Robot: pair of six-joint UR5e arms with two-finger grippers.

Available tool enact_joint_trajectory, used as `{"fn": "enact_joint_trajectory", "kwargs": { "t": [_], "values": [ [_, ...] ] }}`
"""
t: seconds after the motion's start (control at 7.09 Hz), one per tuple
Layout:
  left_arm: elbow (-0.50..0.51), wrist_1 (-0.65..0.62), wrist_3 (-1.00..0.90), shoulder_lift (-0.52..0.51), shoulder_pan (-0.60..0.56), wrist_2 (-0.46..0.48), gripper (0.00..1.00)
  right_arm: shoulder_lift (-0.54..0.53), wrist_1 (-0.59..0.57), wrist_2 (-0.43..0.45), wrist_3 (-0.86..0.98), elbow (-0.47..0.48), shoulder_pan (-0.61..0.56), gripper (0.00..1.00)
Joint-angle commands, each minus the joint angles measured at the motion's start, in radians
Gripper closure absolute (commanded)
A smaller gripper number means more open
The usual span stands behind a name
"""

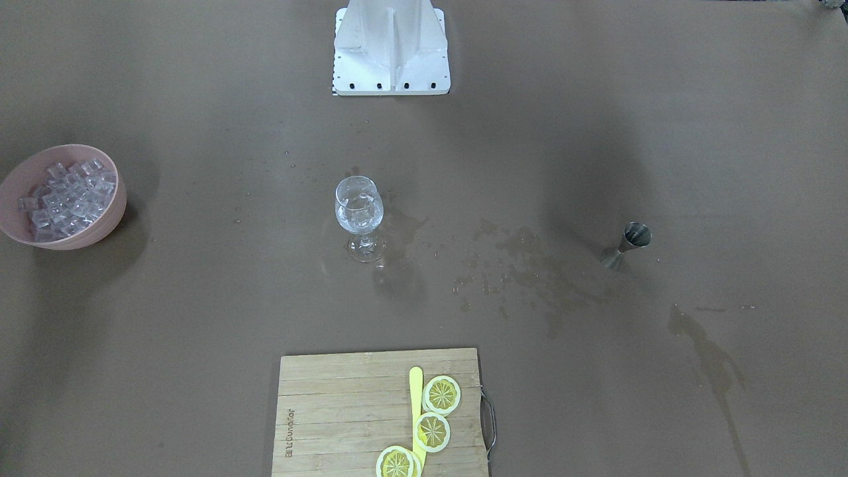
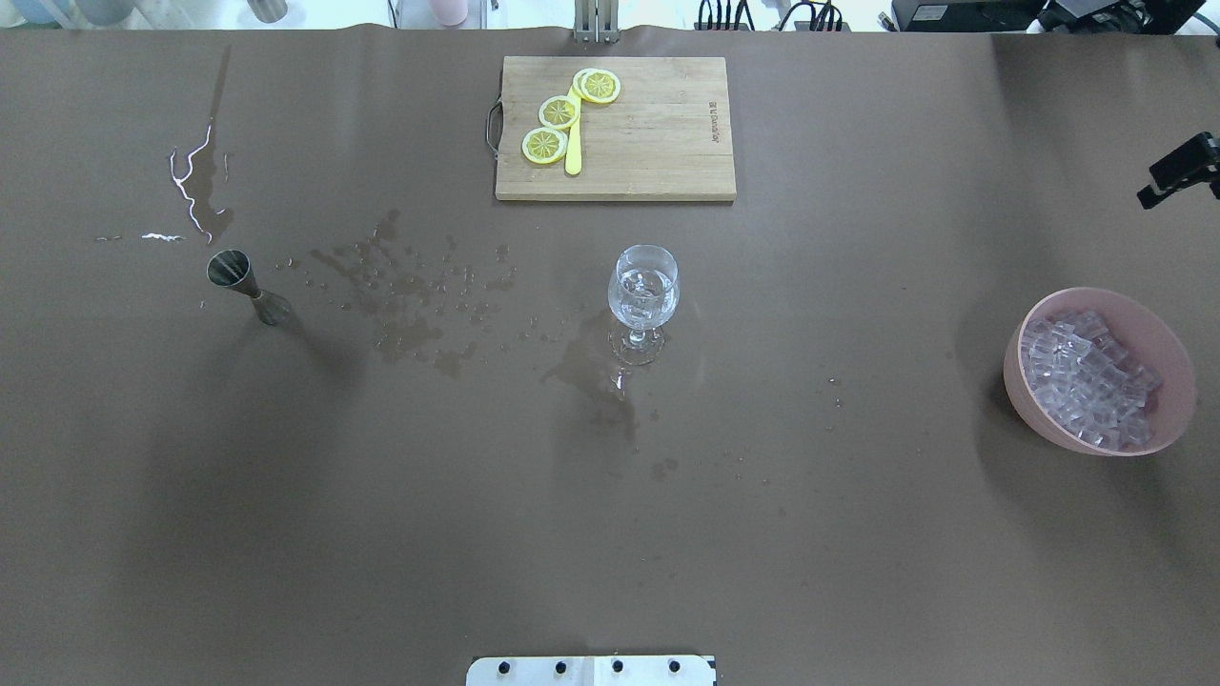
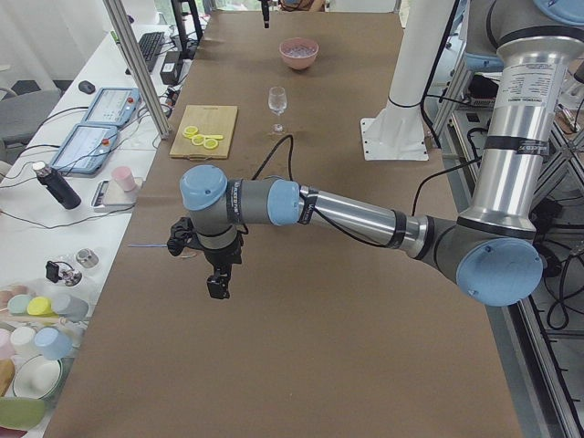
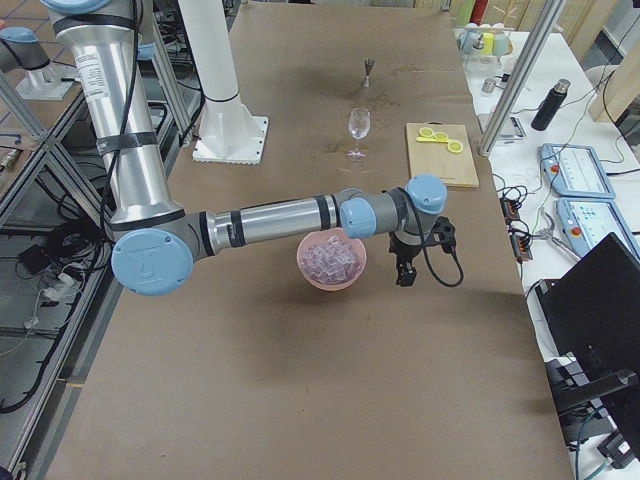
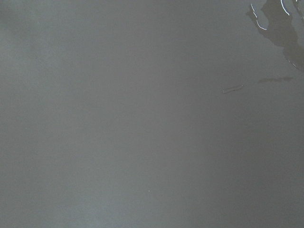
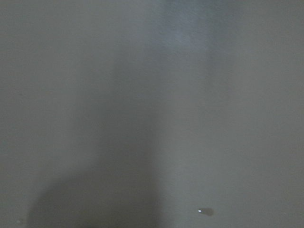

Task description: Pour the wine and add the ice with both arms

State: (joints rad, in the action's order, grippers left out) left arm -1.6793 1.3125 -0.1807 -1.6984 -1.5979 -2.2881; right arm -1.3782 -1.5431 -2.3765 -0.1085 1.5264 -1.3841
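A stemmed wine glass (image 1: 359, 217) (image 2: 643, 297) stands mid-table with a little clear wine in it. The ice (image 1: 66, 195) (image 2: 1087, 376) fills a pink bowl (image 2: 1177, 400) at the robot's right end. A steel jigger (image 1: 627, 244) (image 2: 240, 278) stands upright toward the left end. My left arm (image 3: 365, 214) reaches over the table's left end, and the left gripper (image 3: 217, 290) hangs above bare table, far from the jigger. My right arm (image 4: 270, 220) reaches past the bowl, with the right gripper (image 4: 405, 278) (image 2: 1177, 173) beyond it. I cannot tell either gripper's state. Both wrist views show only brown table.
A wooden cutting board (image 1: 331, 411) (image 2: 667, 143) with lemon slices (image 1: 442, 395) and a yellow knife lies on the operators' side. The white pedestal (image 1: 391, 66) stands behind the glass. Wet stains (image 1: 530, 271) (image 2: 400, 305) spread between glass and jigger. A side bench (image 3: 82, 155) holds tablets and cups.
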Motion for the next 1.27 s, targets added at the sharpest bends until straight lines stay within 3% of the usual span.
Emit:
{"fn": "enact_joint_trajectory", "kwargs": {
  "t": [0.0,0.42,0.71,1.13],
  "values": [
    [0.012,-0.001,0.004,0.017,-0.010,-0.002,0.02,-0.053,-0.002,0.000,0.084,-0.057,-0.087,0.00],
    [0.042,0.007,0.015,0.028,-0.008,-0.004,0.02,-0.100,-0.015,0.003,0.158,-0.014,-0.160,0.00],
    [0.067,0.033,0.014,0.034,-0.010,-0.005,0.02,-0.099,-0.171,0.006,0.231,0.030,-0.203,0.00],
    [0.067,0.030,0.017,0.036,-0.010,-0.004,0.02,-0.119,-0.201,0.013,0.257,0.038,-0.227,0.00]
  ]
}}
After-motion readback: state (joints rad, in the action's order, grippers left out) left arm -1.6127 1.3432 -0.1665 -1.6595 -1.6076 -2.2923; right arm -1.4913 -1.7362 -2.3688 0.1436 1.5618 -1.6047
